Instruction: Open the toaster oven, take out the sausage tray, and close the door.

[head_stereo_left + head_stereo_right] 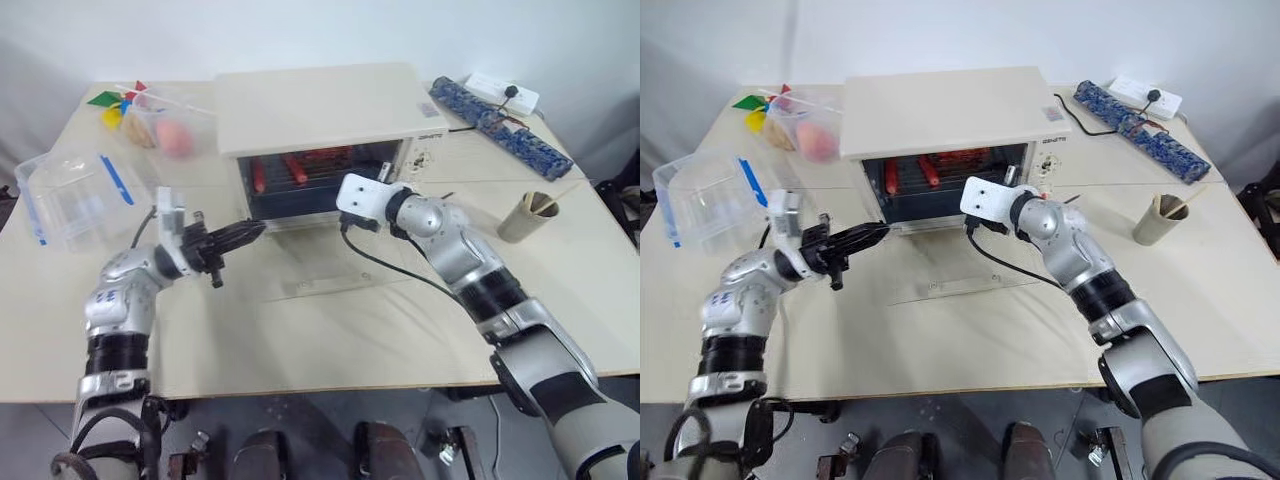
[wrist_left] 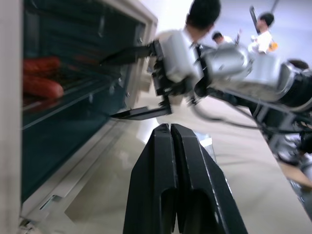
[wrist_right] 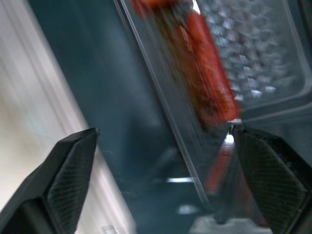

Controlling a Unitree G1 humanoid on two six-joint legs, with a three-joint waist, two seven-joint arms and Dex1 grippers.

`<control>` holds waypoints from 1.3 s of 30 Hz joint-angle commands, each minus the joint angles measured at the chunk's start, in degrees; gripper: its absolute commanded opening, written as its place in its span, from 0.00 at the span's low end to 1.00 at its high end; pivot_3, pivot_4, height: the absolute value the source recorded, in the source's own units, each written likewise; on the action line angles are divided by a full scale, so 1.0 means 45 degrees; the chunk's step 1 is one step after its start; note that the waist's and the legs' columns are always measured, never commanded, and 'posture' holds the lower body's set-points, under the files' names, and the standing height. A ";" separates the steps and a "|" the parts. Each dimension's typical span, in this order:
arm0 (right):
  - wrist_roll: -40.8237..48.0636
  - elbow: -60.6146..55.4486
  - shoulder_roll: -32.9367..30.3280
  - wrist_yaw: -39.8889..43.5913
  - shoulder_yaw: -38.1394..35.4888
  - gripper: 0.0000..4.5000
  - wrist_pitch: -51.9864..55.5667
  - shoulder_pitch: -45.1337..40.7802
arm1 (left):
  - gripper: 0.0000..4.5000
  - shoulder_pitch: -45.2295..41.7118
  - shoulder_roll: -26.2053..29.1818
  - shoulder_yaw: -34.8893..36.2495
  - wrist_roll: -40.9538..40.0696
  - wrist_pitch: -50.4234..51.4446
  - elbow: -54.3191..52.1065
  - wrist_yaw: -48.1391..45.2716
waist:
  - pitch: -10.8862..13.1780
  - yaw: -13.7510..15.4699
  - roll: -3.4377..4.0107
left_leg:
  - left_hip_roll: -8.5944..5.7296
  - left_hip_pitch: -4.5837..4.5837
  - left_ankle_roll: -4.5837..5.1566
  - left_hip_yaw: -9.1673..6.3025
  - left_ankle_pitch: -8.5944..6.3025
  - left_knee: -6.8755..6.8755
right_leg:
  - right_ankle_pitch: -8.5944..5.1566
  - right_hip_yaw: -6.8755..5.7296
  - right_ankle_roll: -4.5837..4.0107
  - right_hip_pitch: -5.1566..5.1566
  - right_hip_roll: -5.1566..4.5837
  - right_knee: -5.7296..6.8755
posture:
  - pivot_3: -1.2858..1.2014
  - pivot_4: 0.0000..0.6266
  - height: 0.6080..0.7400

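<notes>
**Reaching in for the tray: line up before you close**

The toaster oven (image 1: 320, 115) sits at the far middle of the table (image 1: 330, 340), and its door (image 1: 320, 285) already lies folded down flat toward you, so opening is done. The sausage tray (image 1: 300, 168) is inside the cavity, its sausages (image 2: 41, 87) lying on the wire rack.

Your right gripper (image 2: 127, 83) is at the mouth of the oven with its fingers spread wide, holding nothing. In the right wrist view the two fingertips (image 3: 73, 165) frame the tray's edge and a sausage, so you are roughly on target, but I cannot tell whether the tray rim actually sits between the jaws yet.

To do this step well:
- Aim for the tray's near rim, not the sausages or the rack wires. One jaw should go over the lip and one under it.
- Keep the gripper close to level as you go in, so that you clear the cavity roof and do not press on the lowered door.
- Close only once the rim is well between the fingers, as a shallow pinch on thin metal will likely slip.
- Draw straight back toward you and keep the tray flat, or the sausages may roll.

Your left gripper (image 1: 238, 236) hangs off the oven's near-left corner, fingers pressed together and empty. Keep it out of the tray's path.
</notes>
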 commanded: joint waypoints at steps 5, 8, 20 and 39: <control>-0.1129 0.3229 0.0999 -0.1560 0.0185 1.00 -0.2255 -0.1500 | 0.10 0.1678 0.0538 0.1422 -0.1782 0.1704 -0.2476 0.1764 | 0.0004 -0.0211 0.0006 | 0.0000 -0.0001 -0.0008 -0.0023 0.0005 -0.0014 | 0.0000 0.0006 0.0000 0.0002 0.0001 0.0005 | 0.52 0.24 1.00; -0.1379 0.3958 0.1261 -0.1812 0.0207 1.00 -0.2763 -0.1794 | 0.28 0.2235 0.0422 0.1987 -0.2235 0.1691 -0.3276 0.2389 | 0.0004 -0.0237 0.0007 | -0.0001 0.0001 -0.0008 -0.0025 0.0005 -0.0011 | 0.0000 0.0014 0.0000 0.0007 0.0001 0.0005 | 0.52 0.24 1.00; -0.2035 0.4444 0.1648 -0.2054 0.0187 0.49 -0.3474 -0.1927 | 1.00 0.4077 0.0541 0.2639 -0.3095 0.1639 -0.5268 0.3849 | 0.0007 -0.0226 0.0012 | 0.0000 0.0013 -0.0009 -0.0023 0.0005 -0.0017 | 0.0000 0.0039 0.0000 0.0007 0.0002 0.0004 | 0.52 0.24 1.00; -0.2648 0.0472 0.1460 -0.1553 0.0084 0.00 -0.2647 -0.0058 | 1.00 0.0733 0.0465 -0.0152 -0.2120 0.1227 -0.2327 0.2825 | 0.0003 -0.0198 0.0006 | 0.0000 0.0014 -0.0019 -0.0014 0.0011 -0.0028 | 0.0000 0.0032 0.0000 0.0009 0.0014 0.0000 | 0.52 0.24 1.00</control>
